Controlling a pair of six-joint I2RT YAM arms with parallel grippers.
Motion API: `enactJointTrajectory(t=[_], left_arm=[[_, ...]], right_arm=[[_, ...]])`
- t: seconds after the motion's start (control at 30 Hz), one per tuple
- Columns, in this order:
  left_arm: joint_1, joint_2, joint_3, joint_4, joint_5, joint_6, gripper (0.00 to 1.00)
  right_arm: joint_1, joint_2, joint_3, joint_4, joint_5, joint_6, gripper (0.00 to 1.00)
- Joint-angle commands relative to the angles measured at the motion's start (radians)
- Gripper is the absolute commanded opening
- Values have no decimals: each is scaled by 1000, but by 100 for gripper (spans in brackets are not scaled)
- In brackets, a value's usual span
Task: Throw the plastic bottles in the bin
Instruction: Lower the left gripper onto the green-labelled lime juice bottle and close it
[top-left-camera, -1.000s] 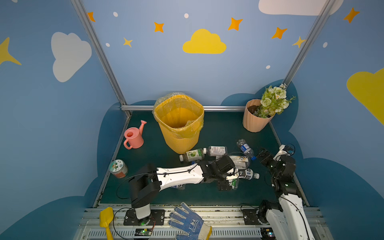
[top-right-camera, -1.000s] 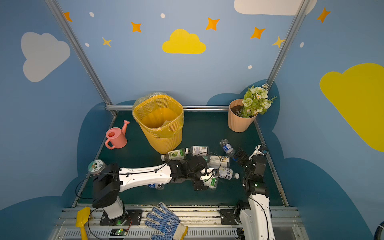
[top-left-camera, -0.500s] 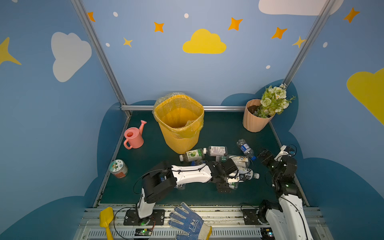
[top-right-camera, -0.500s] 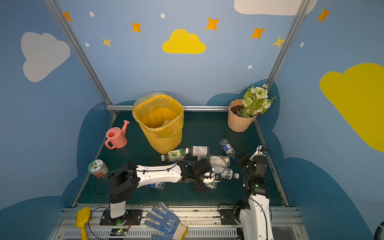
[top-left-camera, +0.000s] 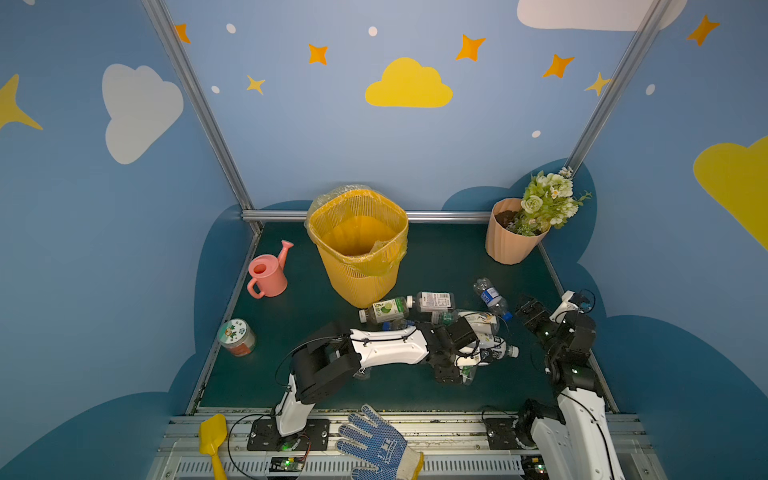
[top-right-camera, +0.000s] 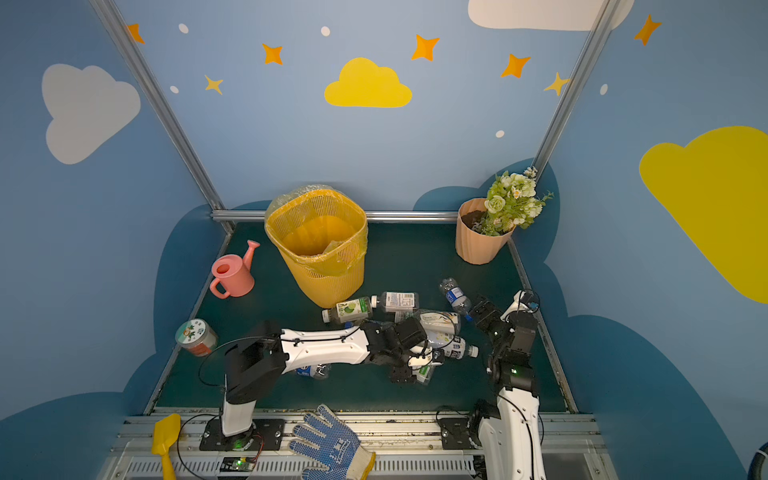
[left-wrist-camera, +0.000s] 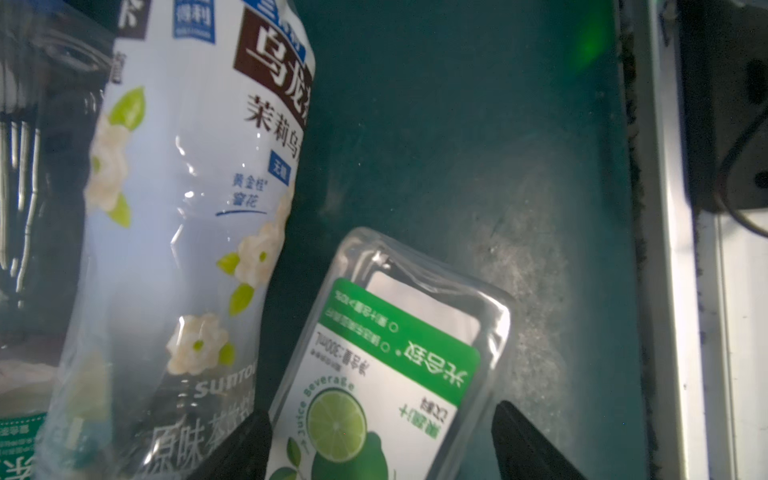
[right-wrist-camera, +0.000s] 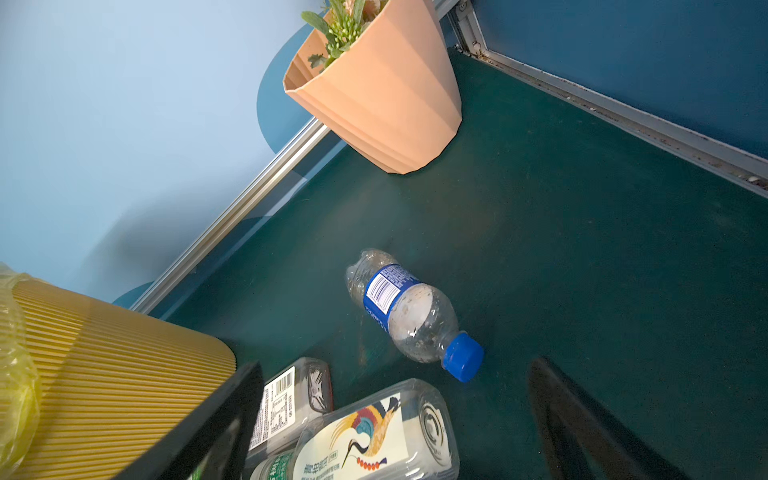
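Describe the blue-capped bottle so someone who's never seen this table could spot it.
Find the peach flower pot in the far right corner of the table. Just in front of it a small clear bottle lies on its side, apart from the heap of bottles. Its blue cap and blue label band differ from its neighbours' white and green labels.

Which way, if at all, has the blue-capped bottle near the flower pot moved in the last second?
No. The blue-capped bottle keeps its spot and angle in front of the flower pot.
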Motion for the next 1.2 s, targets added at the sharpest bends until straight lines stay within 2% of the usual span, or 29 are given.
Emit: enactJointTrajectory(t=[0.0, 0.2, 0.57, 1.17], left_arm=[[0, -38, -28, -52, 40, -41, 79], [0, -91, -66, -14, 18, -69, 83], [0, -44, -12, -23, 19, 10, 92], [0, 60, 29, -62, 24, 57, 90]], right_arm=[[-6, -5, -18, 23, -19, 10, 97], [-9, 0, -28, 30, -27, 17, 97], [-13, -3, -26, 24, -34, 23, 97], [-16, 2, -29, 27, -44, 26, 97]])
